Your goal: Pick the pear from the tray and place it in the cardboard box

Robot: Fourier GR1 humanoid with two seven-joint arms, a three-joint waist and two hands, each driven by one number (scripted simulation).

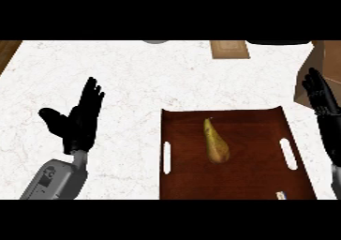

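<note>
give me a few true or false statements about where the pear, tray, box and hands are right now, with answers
1. The pear lies on the brown tray. True.
2. The right hand is curled round the pear. False: it is open at the view's right edge, apart from the pear.
3. The left hand is over the white counter, left of the tray, fingers straight. True.
4. The pear is already in the cardboard box. False: it is on the tray; the box stands at the upper right.
5. The pear's stem end points toward the far side of the counter. True.
</note>
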